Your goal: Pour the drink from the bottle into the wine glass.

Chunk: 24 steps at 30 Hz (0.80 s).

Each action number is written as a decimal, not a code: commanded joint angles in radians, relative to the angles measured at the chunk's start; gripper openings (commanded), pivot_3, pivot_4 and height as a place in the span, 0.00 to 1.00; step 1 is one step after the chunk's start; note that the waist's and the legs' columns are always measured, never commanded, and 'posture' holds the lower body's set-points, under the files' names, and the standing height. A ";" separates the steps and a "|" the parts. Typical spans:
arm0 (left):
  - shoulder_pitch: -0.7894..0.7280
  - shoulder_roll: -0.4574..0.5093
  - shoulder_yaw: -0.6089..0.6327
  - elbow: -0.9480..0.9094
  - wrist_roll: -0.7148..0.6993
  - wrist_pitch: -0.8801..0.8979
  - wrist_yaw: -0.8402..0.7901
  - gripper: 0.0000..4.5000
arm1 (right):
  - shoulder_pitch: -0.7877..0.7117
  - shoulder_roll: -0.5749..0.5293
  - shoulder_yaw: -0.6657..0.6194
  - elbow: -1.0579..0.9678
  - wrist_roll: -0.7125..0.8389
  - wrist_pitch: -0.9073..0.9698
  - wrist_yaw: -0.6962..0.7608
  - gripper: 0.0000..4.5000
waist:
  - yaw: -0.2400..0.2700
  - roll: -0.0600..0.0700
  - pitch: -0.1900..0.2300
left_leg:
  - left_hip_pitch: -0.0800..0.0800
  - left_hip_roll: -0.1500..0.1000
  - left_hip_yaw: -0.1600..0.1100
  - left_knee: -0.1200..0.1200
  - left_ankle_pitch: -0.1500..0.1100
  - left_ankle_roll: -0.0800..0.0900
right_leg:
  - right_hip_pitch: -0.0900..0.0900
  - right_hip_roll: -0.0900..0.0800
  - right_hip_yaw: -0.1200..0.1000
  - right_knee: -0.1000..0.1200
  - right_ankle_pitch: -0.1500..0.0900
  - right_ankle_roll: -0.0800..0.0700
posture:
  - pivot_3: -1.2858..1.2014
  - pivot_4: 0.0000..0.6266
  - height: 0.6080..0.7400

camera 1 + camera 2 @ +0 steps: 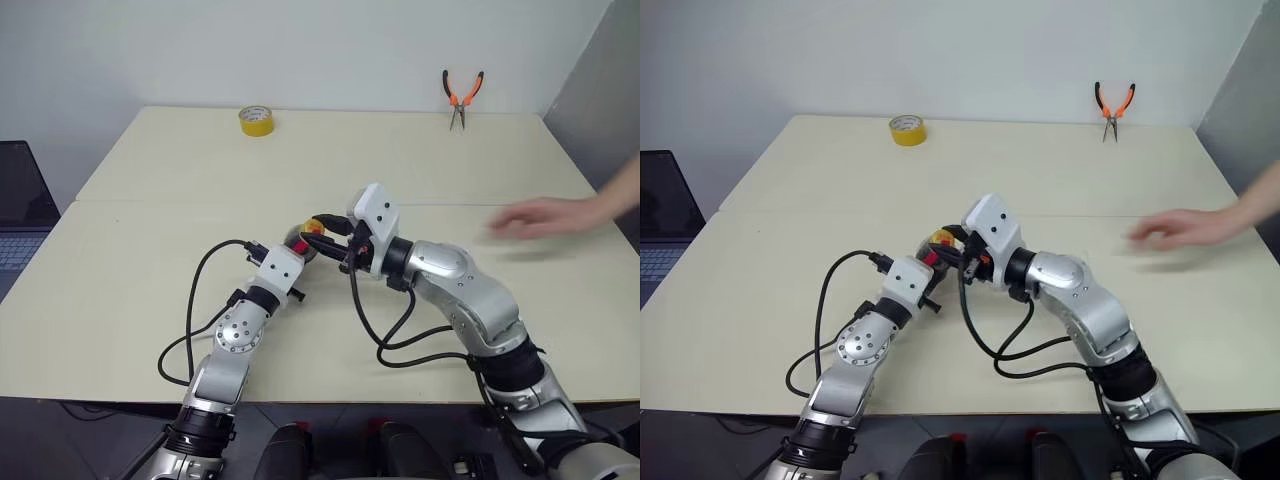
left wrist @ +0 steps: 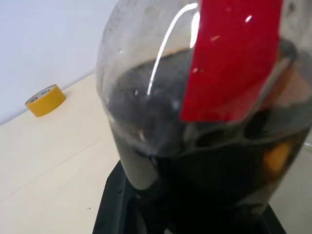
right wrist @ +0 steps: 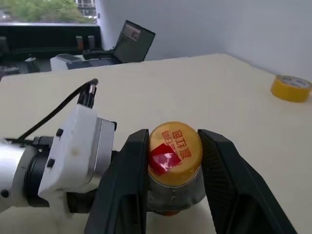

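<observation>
The bottle stands near the middle of the table, its clear round body and red label close up in the left wrist view. The dark drink fills its lower part. My left gripper is shut on the bottle's body from the near side, its black fingers on either side of it. My right gripper comes in from the right, and its two pads are closed on the orange-yellow cap. The cap shows between both hands in the head views. The wine glass is out of view.
A person's hand reaches over the table's right side. A yellow tape roll lies at the far edge, and orange-handled pliers at the far right. A laptop stands off the table to the left.
</observation>
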 commanded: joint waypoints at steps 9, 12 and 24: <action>-0.004 -0.004 0.025 -0.059 -0.013 -0.007 0.013 0.17 | -0.080 -0.046 -0.021 0.136 -0.093 -0.232 0.153 0.27 | 0.001 0.000 0.000 | 0.000 0.000 0.000 0.000 0.000 0.000 | 0.000 0.000 0.000 0.000 0.000 0.000 | 0.52 0.24 1.00; 0.000 -0.007 0.025 -0.064 -0.016 -0.006 0.012 0.17 | -0.068 -0.036 -0.034 0.116 -0.079 -0.199 0.142 0.51 | 0.001 0.000 0.000 | 0.000 0.000 0.000 0.000 0.000 0.000 | 0.000 0.000 0.000 0.000 0.000 0.000 | 0.52 0.24 1.00; 0.024 -0.035 0.047 -0.087 -0.022 0.012 0.045 0.17 | 0.085 0.113 -0.142 -0.215 0.092 0.248 -0.119 0.97 | 0.001 0.000 0.000 | -0.001 0.000 0.000 0.000 0.000 0.000 | 0.000 -0.001 0.000 0.000 0.000 0.000 | 0.52 0.24 1.00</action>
